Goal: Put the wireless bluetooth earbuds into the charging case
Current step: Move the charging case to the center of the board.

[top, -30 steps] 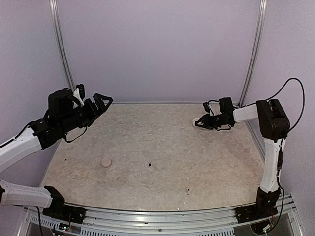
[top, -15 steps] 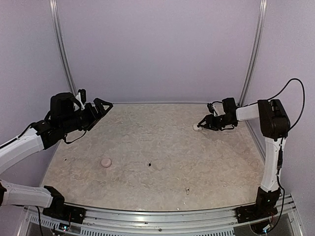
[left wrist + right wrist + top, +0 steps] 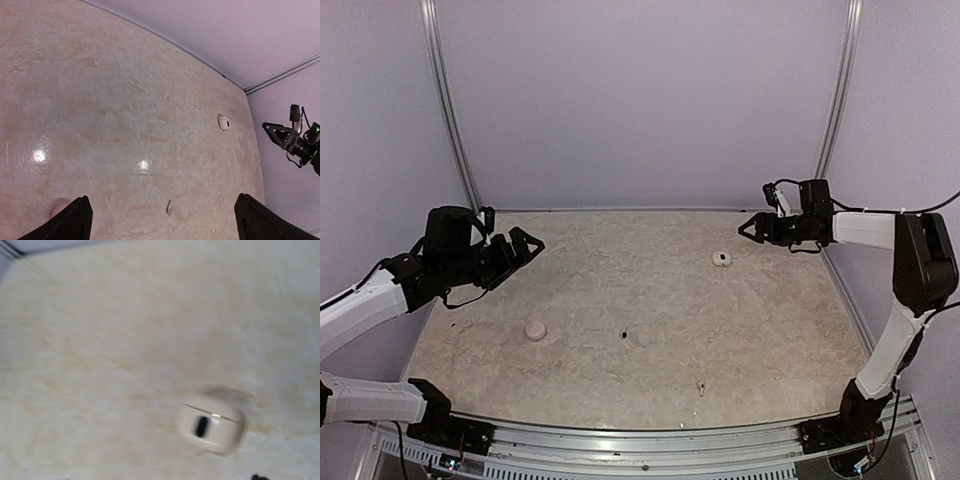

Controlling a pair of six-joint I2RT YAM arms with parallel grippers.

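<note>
A white round charging case (image 3: 721, 258) lies shut on the table at the far right, a dark slot on its front (image 3: 210, 427). My right gripper (image 3: 749, 229) hovers open just right of it and above, holding nothing; only a dark fingertip (image 3: 257, 477) shows in its wrist view. One tiny pale earbud (image 3: 700, 387) lies near the front edge, also seen as a small sliver (image 3: 169, 207) from the left wrist. A pinkish round case (image 3: 534, 329) sits at the left. My left gripper (image 3: 526, 244) hangs open and empty above the table's left side.
A small dark speck (image 3: 623, 334) marks the middle of the beige stone-patterned table (image 3: 620, 280). Lilac walls with metal rails (image 3: 448, 110) close in the back and sides. A metal rail (image 3: 650, 440) runs along the front edge by the arm bases.
My right gripper opened, left the white case on the table, and drew back to the right and upward. My left arm sank a little.
</note>
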